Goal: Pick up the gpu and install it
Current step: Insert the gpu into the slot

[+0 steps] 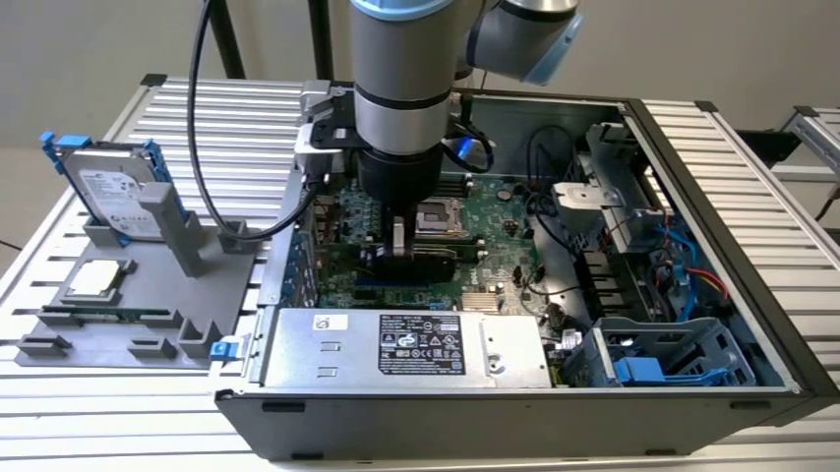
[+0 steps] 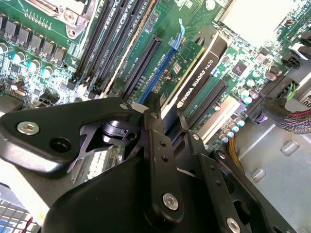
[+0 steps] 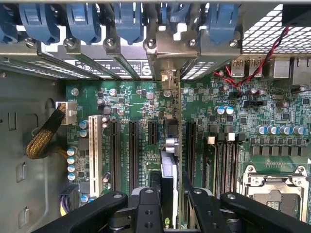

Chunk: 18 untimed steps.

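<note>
The gpu (image 1: 427,264) stands on edge inside the open computer case (image 1: 735,246), over the green motherboard (image 1: 499,206). In the second wrist view its black cooler shroud (image 2: 201,63) faces the camera. In the first wrist view the gpu (image 3: 170,145) shows edge-on, lined up with an expansion slot, and its silver bracket (image 3: 167,73) meets the case's rear wall. My gripper (image 1: 397,241) reaches straight down onto the card's upper edge. Both wrist views show the gripper (image 2: 167,119) (image 3: 171,194) with one black finger on each face of the card, shut on it.
Left of the case, a grey fixture (image 1: 79,344) holds a silver hard drive in a blue frame (image 1: 116,192), a processor chip (image 1: 98,280) and a RAM stick (image 1: 105,317). The power supply (image 1: 407,346) fills the case's near side. Cables (image 1: 630,265) and a drive cage (image 1: 670,359) crowd the exterior view's right.
</note>
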{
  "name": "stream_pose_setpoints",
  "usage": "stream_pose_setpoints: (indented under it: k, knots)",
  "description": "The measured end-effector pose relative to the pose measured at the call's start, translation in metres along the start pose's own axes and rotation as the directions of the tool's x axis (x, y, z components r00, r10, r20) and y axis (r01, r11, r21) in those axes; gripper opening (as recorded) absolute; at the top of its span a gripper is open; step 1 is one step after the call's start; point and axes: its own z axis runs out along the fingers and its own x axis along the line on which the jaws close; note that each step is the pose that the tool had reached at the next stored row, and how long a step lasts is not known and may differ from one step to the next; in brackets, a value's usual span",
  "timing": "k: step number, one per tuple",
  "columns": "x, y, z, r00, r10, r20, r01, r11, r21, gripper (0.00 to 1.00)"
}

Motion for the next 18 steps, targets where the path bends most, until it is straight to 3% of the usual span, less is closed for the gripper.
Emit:
stream_pose_setpoints:
  k: [18]
  knots:
    - [0.0004, 0.0002, 0.0014, 1.0000, 0.000, 0.0002, 0.000, 1.0000, 0.0001, 0.00]
